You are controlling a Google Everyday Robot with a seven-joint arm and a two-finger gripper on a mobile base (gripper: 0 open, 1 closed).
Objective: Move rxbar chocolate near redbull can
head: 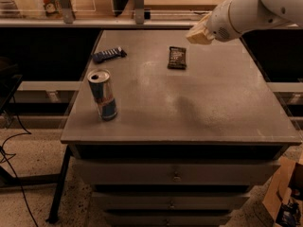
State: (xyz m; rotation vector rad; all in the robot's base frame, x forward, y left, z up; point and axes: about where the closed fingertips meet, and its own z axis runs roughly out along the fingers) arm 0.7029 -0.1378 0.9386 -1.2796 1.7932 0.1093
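Observation:
The rxbar chocolate (177,57) lies flat on the grey table top (199,108), toward the back middle. The redbull can (102,94) stands upright near the front left corner, well apart from the bar. My gripper (198,33) hangs in the air at the end of the white arm, above and to the right of the bar, not touching it. It holds nothing that I can see.
A dark blue wrapped bar (109,54) lies at the back left of the table. Drawers (176,174) sit under the table front. A shelf with posts (138,4) runs behind. A cardboard box (284,195) stands on the floor at the right.

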